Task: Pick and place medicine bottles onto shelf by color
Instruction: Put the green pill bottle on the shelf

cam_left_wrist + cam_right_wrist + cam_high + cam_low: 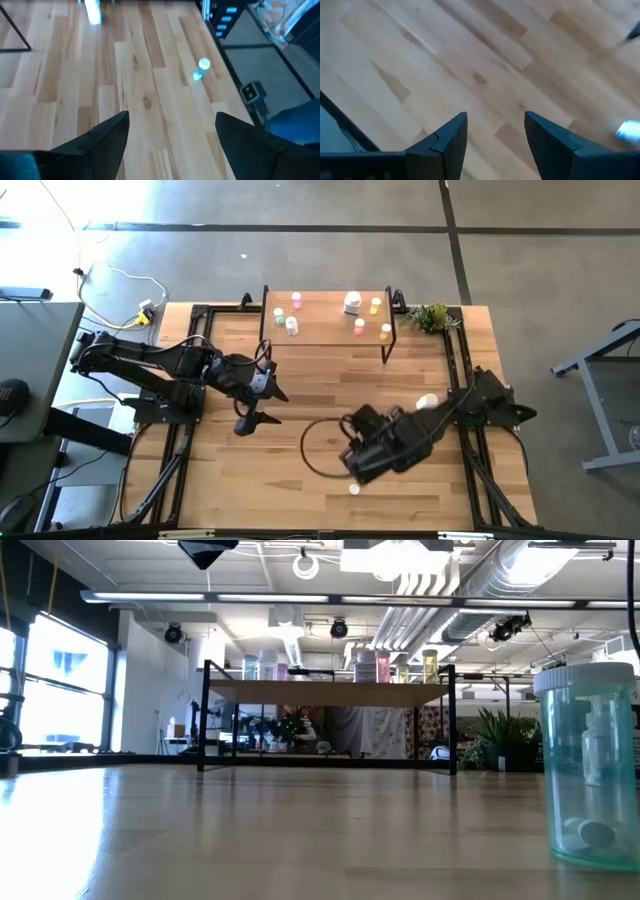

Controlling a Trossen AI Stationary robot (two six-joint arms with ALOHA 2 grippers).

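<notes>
The shelf (330,330) stands at the table's far middle and carries several small bottles, among them a pink one (296,301), a larger white one (352,303) and a yellow one (386,332). The shelf also shows in the low view (330,692). A small green-tinted bottle (354,489) stands upright on the table near the front edge; it fills the low view's right side (590,765) and shows in the left wrist view (201,69). A white bottle (427,401) is beside the right arm. My left gripper (262,408) is open and empty left of centre. My right gripper (352,450) is open and empty just far of the green-tinted bottle.
A small green plant (430,316) stands at the shelf's right end. A black cable loop (312,448) hangs in the air beside my right gripper. Black frame rails (185,430) run along the table's left and right sides. Bare wood lies between the shelf and the grippers.
</notes>
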